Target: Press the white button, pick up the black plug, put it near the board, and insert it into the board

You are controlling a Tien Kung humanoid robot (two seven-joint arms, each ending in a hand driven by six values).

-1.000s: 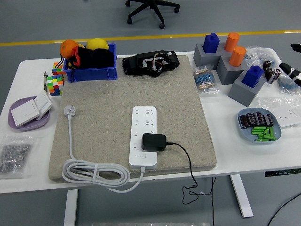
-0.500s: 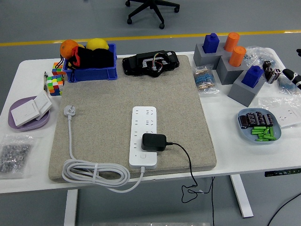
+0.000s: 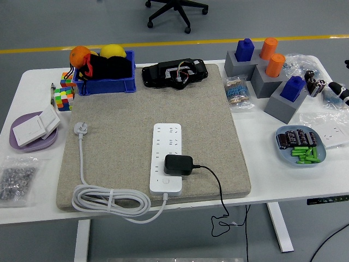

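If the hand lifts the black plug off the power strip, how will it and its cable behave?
The black plug looks boxy and rigid, so it should probably grip firmly. Its thin black cable runs off the mat and over the table edge, so it is likely floppy and may drag. The white power strip might lift with it.

Grey floor (image 3: 54, 22), yellow line (image 3: 163, 43), black chair base (image 3: 177, 11).

R hand (image 3: 341, 89) — only a sliver shows at the right edge of frame, over the table's far right; fingers not readable. L arm — out of frame.
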